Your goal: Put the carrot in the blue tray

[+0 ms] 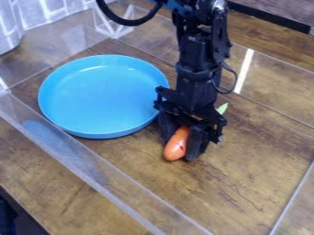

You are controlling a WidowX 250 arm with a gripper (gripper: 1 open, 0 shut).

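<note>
The black robot gripper [185, 138] is pinched tight on the small, shiny orange toy carrot [178, 144] – low on the brown wooden table [245, 197], just beside the round blue plastic tray [73, 101] – so lift it straight up before moving over the rim.

Dark wood tabletop [245, 193] under bright glare

Plank grain runs diagonally; clear plastic walls stand around it, their edges catching white reflections toward 1 and 11 o'clock.
</note>
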